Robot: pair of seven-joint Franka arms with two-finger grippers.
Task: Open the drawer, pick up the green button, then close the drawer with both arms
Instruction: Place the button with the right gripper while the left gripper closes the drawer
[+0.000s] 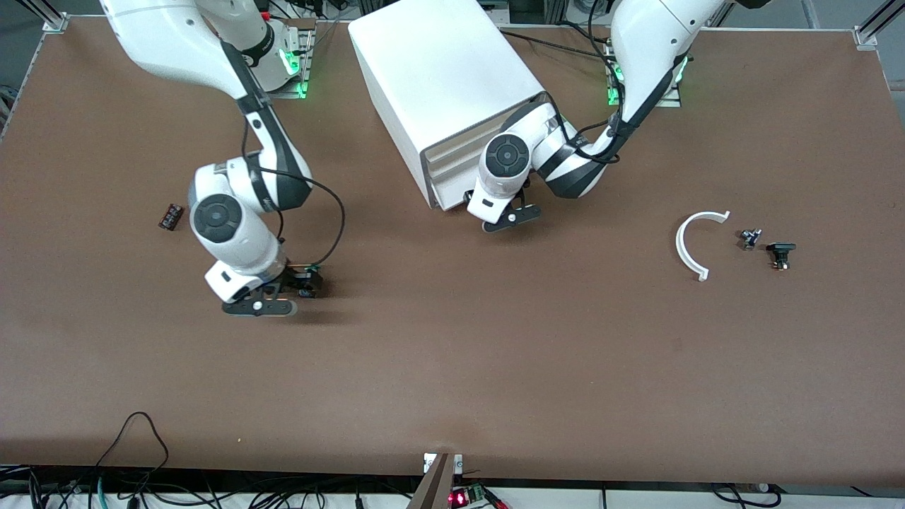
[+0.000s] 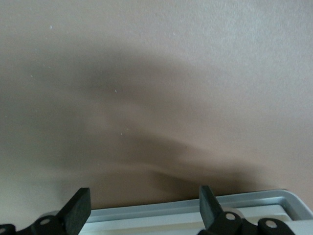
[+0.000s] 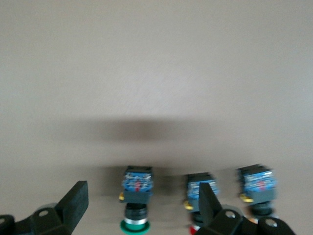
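Right claw [image 3: 139, 208] low over the brown bench [image 1: 452, 367] toward the right arm's end, fingers spread wide, gripping nothing. Between them on the bench stands the button [image 3: 136, 198]: round green cap, black collar, blocky black-and-blue body with a small brass tab. Two similar buttons stand beside it in a row; one shows a red cap [image 3: 195, 228].

Left claw [image 2: 144, 208] at the foot of the white cabinet [image 1: 445, 85], fingers wide apart, empty, just over a pale tray rim, the drawer [image 2: 195, 205]. Drawer fronts look nearly flush.
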